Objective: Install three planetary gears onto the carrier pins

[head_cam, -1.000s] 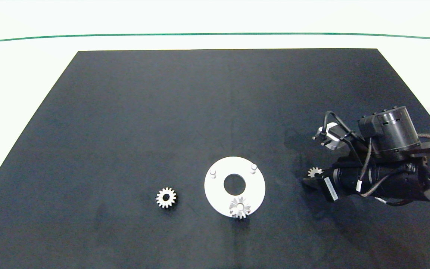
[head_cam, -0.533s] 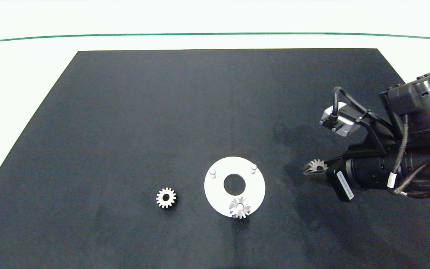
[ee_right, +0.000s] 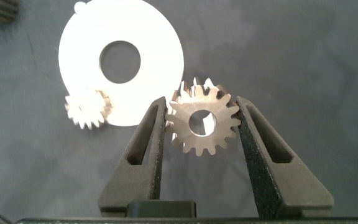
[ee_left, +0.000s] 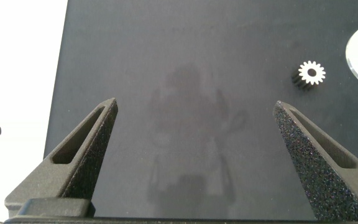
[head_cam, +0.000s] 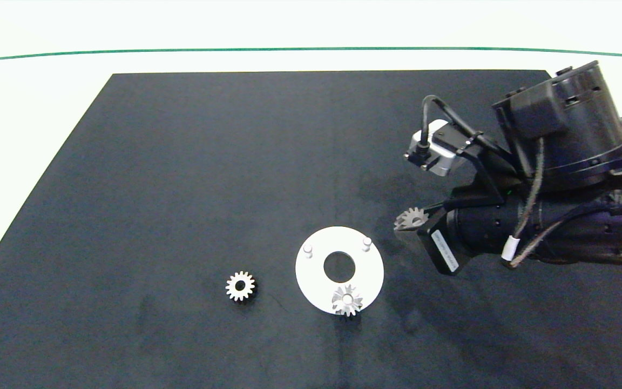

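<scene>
Black matting covers the tabletop [head_cam: 181,189], with a white margin beyond it, and near its front edge lies the white disc [head_cam: 311,275] carrying three pins. One gear [head_cam: 347,301] already sits on the pin nearest the camera, leaving the two far pins, one on the left [head_cam: 308,249] and one on the right [head_cam: 366,242], bare. The right gripper [head_cam: 416,222] hangs above the mat just right of the disc, its fingers clamped on a second gear [ee_right: 202,122] by the teeth on opposite sides. Held this way, flat and with its hole open from below, the gear looks ready to be lowered straight over a pin, most likely the right one, which is closest. A third gear [head_cam: 240,286] lies flat on the mat to the left of the disc, apart from it, probably waiting its turn. The left gripper [ee_left: 194,155] hovers over bare mat further left, fingers wide apart and holding nothing, with that loose gear in its view.
</scene>
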Robot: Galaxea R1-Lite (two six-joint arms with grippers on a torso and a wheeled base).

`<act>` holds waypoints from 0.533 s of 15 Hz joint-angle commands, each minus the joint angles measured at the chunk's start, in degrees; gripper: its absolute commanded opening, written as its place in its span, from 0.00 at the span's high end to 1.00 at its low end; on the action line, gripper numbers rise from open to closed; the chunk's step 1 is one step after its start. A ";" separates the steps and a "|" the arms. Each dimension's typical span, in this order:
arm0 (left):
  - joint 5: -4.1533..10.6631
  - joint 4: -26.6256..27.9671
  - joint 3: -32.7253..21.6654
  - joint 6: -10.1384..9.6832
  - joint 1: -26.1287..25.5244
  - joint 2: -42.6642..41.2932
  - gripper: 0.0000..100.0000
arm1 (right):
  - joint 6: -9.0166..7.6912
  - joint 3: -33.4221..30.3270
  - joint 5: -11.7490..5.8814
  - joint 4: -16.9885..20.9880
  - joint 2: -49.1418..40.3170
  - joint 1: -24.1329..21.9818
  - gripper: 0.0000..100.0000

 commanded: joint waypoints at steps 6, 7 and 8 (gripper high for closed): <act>0.05 0.12 0.05 0.03 -0.08 0.12 0.00 | -0.02 -5.05 -0.80 0.82 10.33 1.89 0.96; 0.05 0.12 0.05 0.03 -0.08 0.04 0.00 | -0.02 -5.23 -0.80 0.82 10.59 1.89 0.96; 0.05 0.12 0.05 0.03 -0.17 0.04 0.00 | -0.02 -5.49 -0.80 0.82 11.12 1.89 0.96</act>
